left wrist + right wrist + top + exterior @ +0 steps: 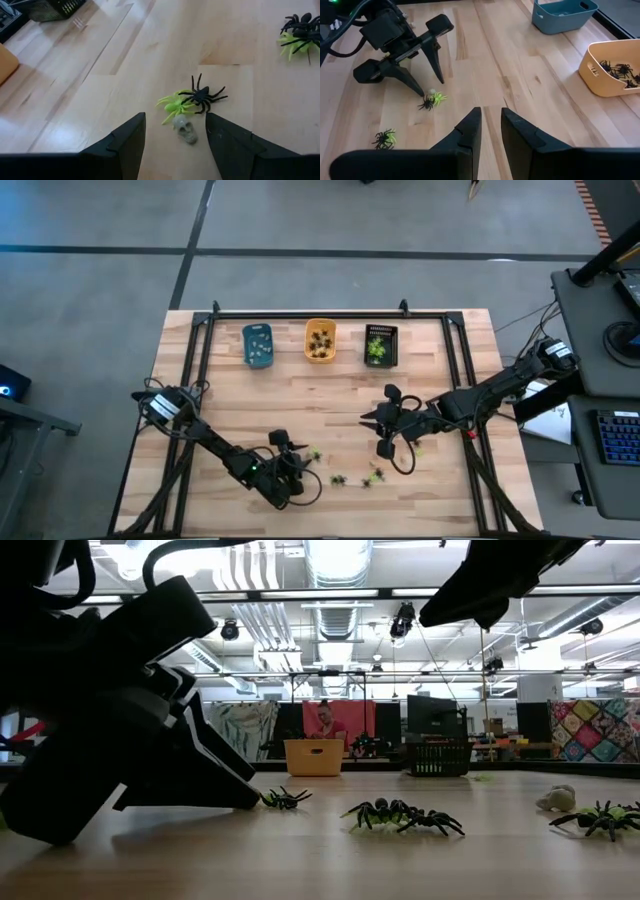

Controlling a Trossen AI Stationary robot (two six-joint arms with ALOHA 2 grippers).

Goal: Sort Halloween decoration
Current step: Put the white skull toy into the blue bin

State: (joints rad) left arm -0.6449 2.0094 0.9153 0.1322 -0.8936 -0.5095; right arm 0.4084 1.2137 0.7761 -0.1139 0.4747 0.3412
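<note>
Low over the near left of the table, my left gripper (300,458) (176,117) stands open. A pale skull figure (186,131) lies on the wood between its fingertips, untouched. A yellow-green spider (172,106) and a black spider (202,95) lie just beyond it. More spiders (340,478) (372,476) lie to their right. My right gripper (372,420) (491,112) hangs above mid-table, its fingers a narrow gap apart with nothing between them.
At the far edge stand a blue tray (258,345), an orange tray (320,340) holding black spiders, and a black tray (380,345) holding green ones. A black metal frame (310,315) rims the table. Bare wood lies between the trays and the arms.
</note>
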